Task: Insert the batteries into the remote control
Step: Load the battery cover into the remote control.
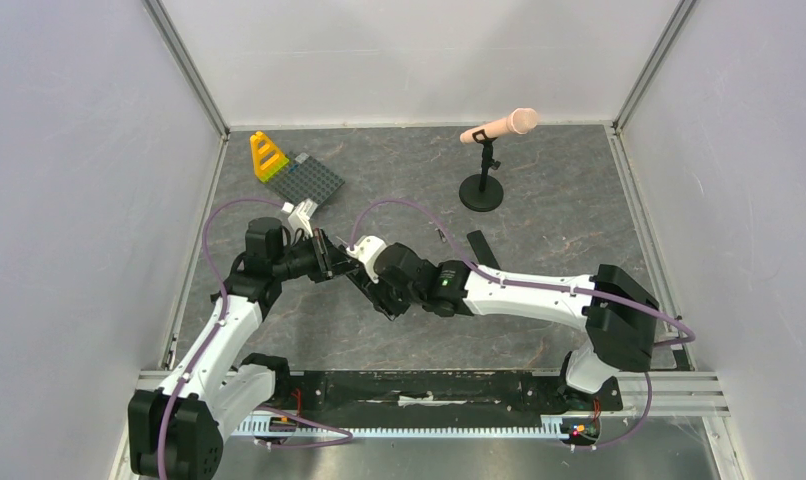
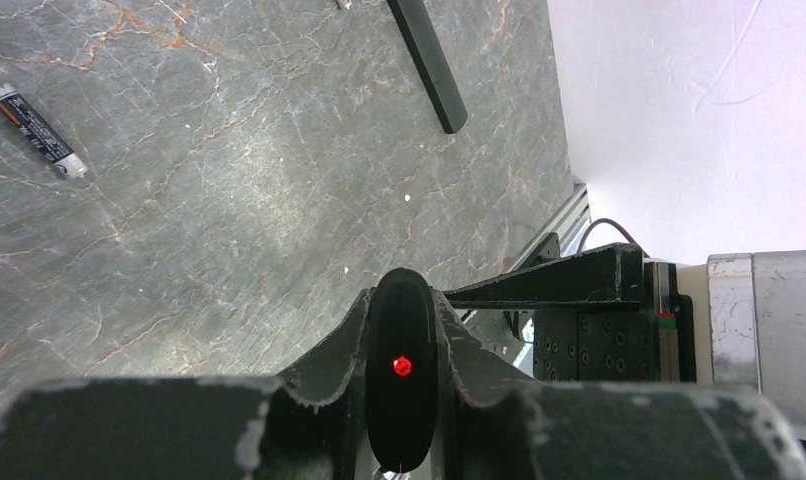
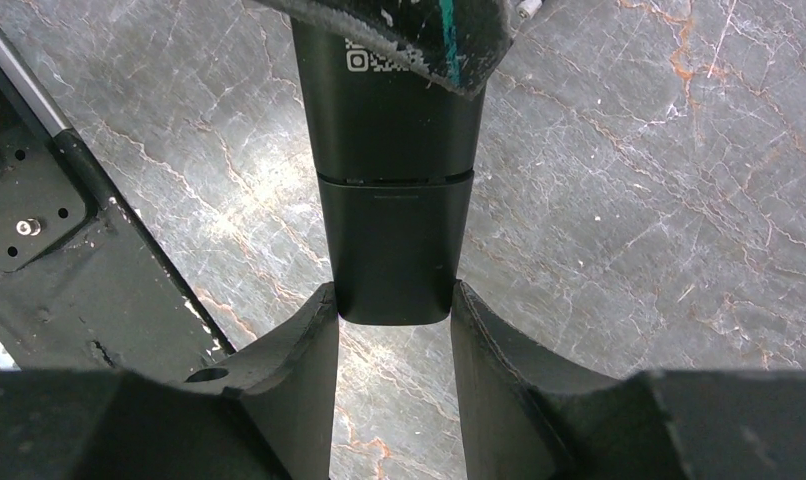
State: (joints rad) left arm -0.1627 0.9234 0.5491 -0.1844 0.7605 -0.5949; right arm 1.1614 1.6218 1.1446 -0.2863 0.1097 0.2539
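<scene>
Left claw [image 2: 402, 305] pinches the remote control [image 3: 389, 130], right claw [image 3: 391, 320] pinches its cover [image 3: 394, 255] end; best, I judge, to pull straight along the bar without twisting

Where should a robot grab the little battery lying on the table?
Grip the battery at its middle, from straight above, fingers across its narrow width. It lies flat and alone on the table, so both long sides are free.

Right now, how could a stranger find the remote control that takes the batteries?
Start at the middle of the grey table, where both arms meet. The remote control is the black bar held between the left gripper and right gripper; the other black bar lies untouched.
</scene>
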